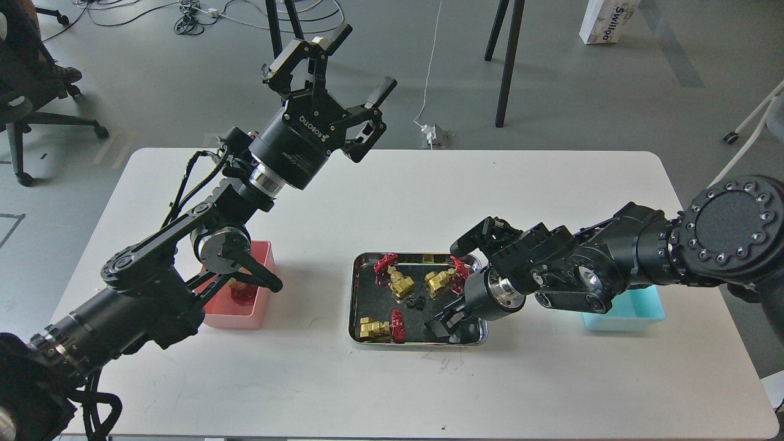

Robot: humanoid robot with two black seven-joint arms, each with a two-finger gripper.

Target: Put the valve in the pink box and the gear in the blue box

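Observation:
Three brass valves with red handwheels lie in the steel tray (353, 300): one at the back left (397, 280), one at the back right (442, 280), one at the front left (380, 329). A fourth valve (242, 291) lies in the pink box (245, 320), partly hidden by my left arm. A small black gear (417, 302) lies mid-tray. My right gripper (445, 325) is low in the tray's front right corner, dark, its fingers not told apart. My left gripper (360, 61) is open and empty, raised high over the table's far left. The blue box (631, 313) sits partly under my right arm.
Table legs and cables stand on the floor beyond the table's far edge. An office chair (37, 98) is at the far left. The white table (392, 380) shows bare surface along its front and back.

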